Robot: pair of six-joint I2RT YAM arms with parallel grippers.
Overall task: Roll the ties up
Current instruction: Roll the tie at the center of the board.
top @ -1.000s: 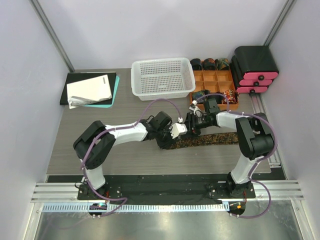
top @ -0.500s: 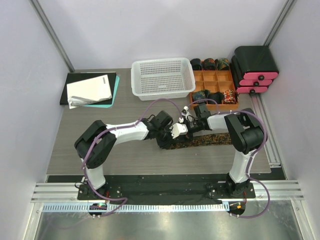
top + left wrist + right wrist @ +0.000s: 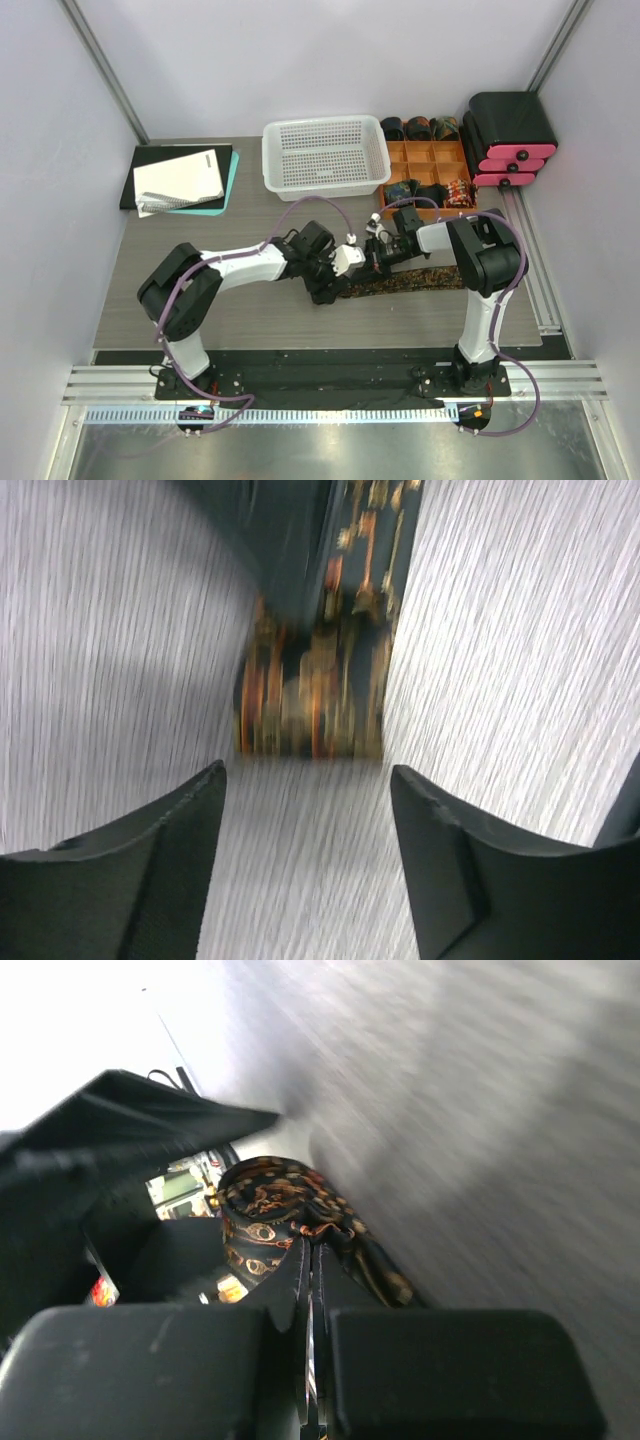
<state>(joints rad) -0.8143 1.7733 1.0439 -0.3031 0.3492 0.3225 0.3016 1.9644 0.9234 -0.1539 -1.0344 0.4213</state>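
The dark tie with a mottled brown-gold pattern [image 3: 425,279] lies flat across the table in front of the arms, and its left end is wound into a small roll [image 3: 265,1210]. My right gripper [image 3: 381,254] is shut on a fold of the tie [image 3: 340,1232] right beside the roll. My left gripper [image 3: 358,263] is open and empty, facing the right one. In the left wrist view its fingers [image 3: 150,865] stand wide apart just short of the roll [image 3: 312,700], not touching it.
A white mesh basket [image 3: 325,156] stands at the back. An orange divided tray [image 3: 412,155] holding rolled ties is to its right, next to a black and pink box [image 3: 510,135]. A notebook [image 3: 180,180] lies at the back left.
My right gripper has moved left along the tie, and the flat part looks shorter. My left arm has swung a little back to the left, its gripper still by the roll.
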